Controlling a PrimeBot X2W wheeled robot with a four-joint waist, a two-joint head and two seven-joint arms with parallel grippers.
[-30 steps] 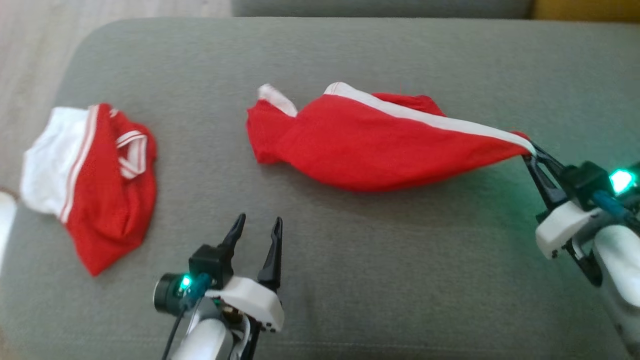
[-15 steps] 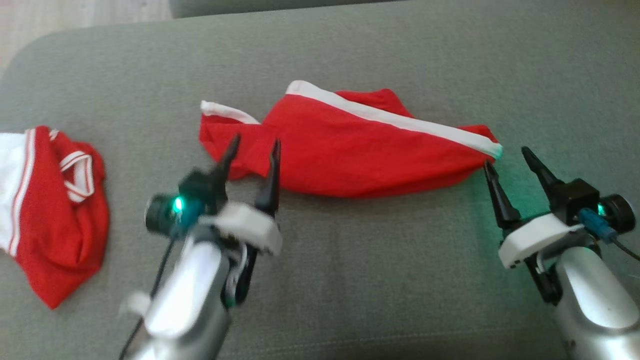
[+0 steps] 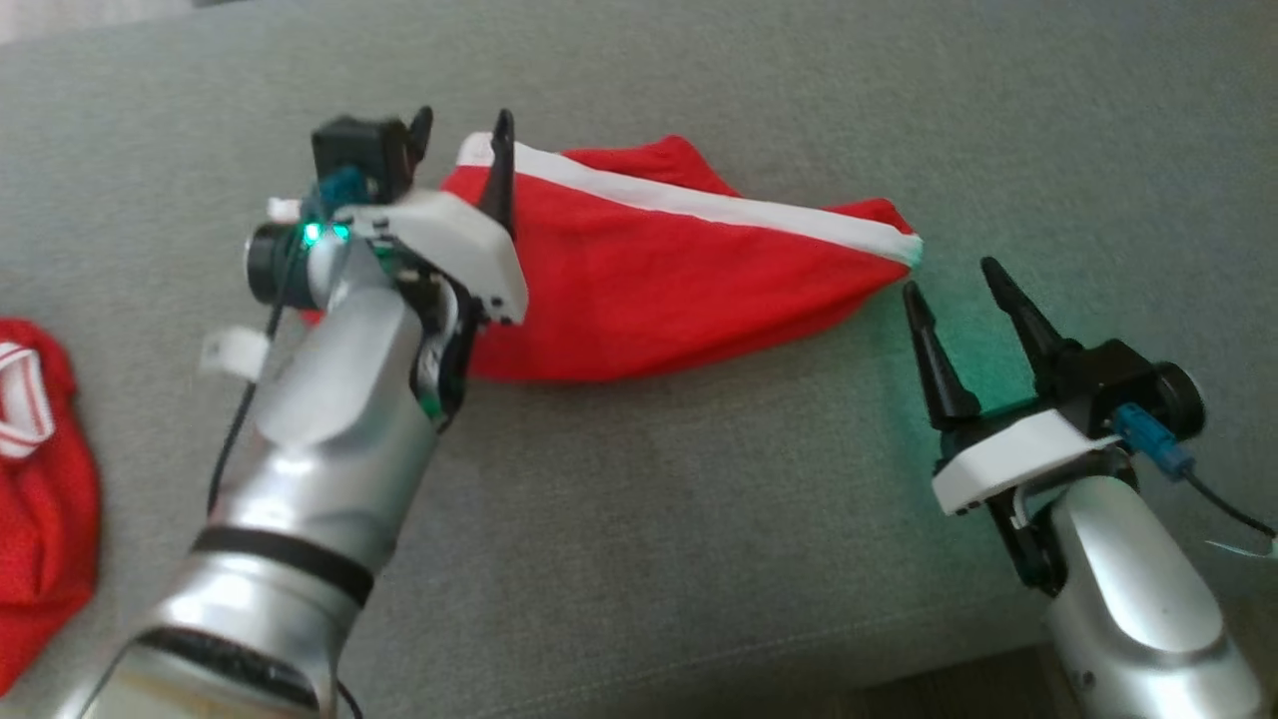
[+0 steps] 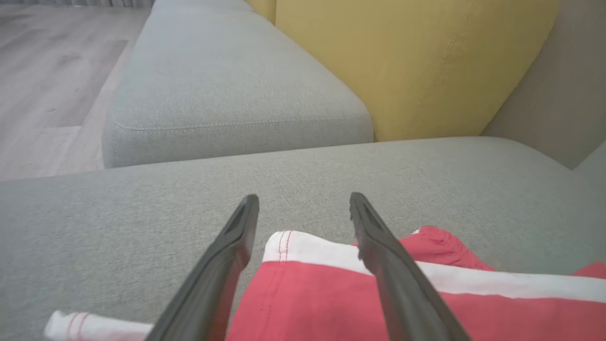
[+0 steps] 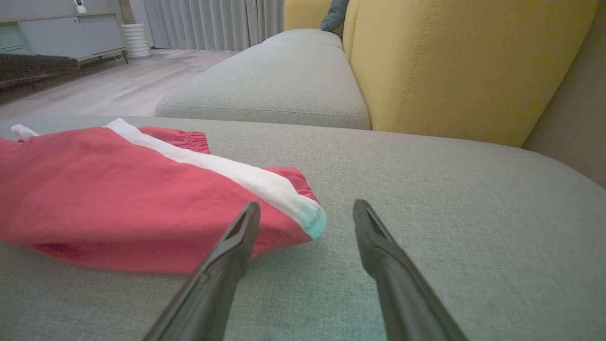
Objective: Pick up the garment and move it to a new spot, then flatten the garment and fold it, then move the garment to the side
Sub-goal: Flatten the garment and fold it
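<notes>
The garment (image 3: 659,280) is red with a white stripe and lies crumpled on the grey sofa cushion (image 3: 699,519). My left gripper (image 3: 461,125) hovers open over its left end. In the left wrist view the left gripper (image 4: 304,199) straddles the white-edged corner of the garment (image 4: 303,293), with nothing pinched. My right gripper (image 3: 951,280) stands open just short of the garment's pointed right tip. In the right wrist view the right gripper (image 5: 307,206) has that tip of the garment (image 5: 118,199) lying free just ahead of its left finger.
A second red and white garment (image 3: 40,499) lies at the far left. A yellow back cushion (image 4: 416,66) and another grey seat cushion (image 4: 227,85) stand behind, with wooden floor (image 4: 47,71) to the left. The cushion's front edge runs near my right arm.
My right gripper opened and let go of the garment's right tip, which now rests on the cushion. My left arm reached forward over the garment's left end. The head camera shifted too.
</notes>
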